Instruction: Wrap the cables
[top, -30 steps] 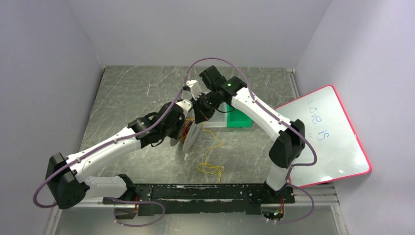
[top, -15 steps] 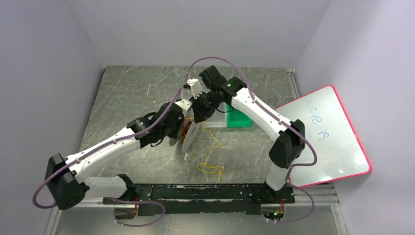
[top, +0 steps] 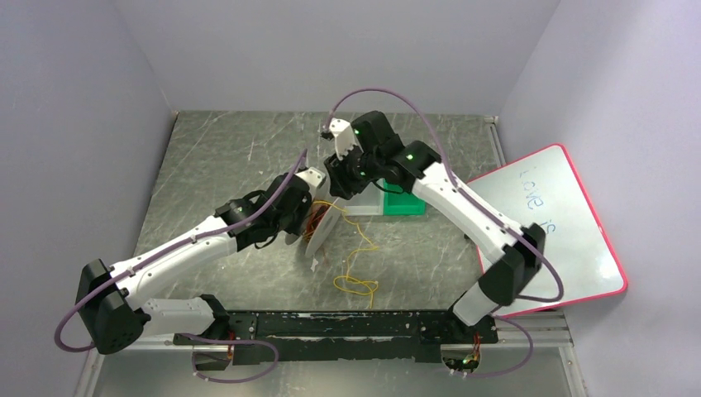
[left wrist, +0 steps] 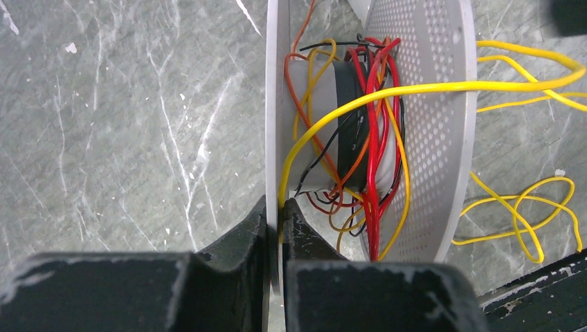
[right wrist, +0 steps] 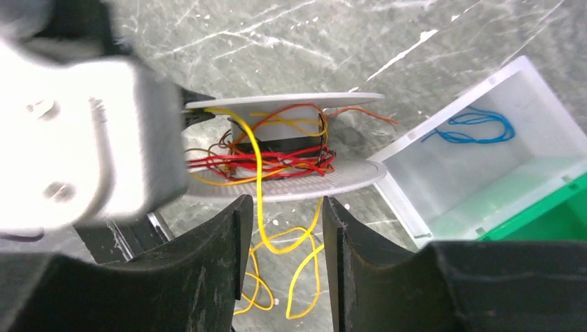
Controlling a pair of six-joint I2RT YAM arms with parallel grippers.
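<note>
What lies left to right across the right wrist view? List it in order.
Left gripper → spool wound with cables → white box holding a blue wire → green bin.

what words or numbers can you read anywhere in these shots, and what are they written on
"Love is": handwritten in blue marker, running sideways on the whiteboard with the pink frame; faint, and any marks after it are too small to read.
No readable text on the spool or the white bin in the wrist views.
</note>
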